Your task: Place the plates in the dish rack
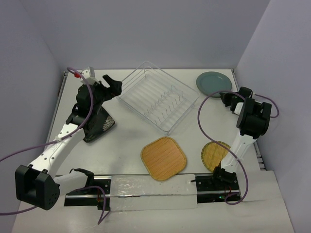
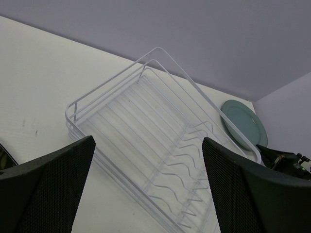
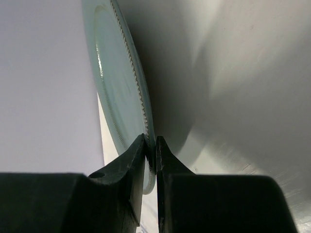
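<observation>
The grey-blue plate point(image 1: 213, 83) lies at the back right of the table, and my right gripper point(image 1: 224, 97) is shut on its near rim. In the right wrist view the plate point(image 3: 116, 87) shows edge-on, its rim pinched between the jaws of the right gripper point(image 3: 150, 143). The wire dish rack point(image 1: 127, 99) sits at the back centre with no plates in it. My left gripper point(image 1: 114, 86) hangs open just left of the dish rack point(image 2: 146, 77), holding nothing. The black leaf-patterned plate point(image 1: 99, 125) lies under the left arm. The tan rounded-square plate point(image 1: 164, 158) and tan round plate point(image 1: 215, 154) lie in front.
Walls close in the table at the back and on both sides. The right arm's cable loops over the table between the rack and the tan round plate. The arm bases and a rail run along the near edge point(image 1: 146, 194).
</observation>
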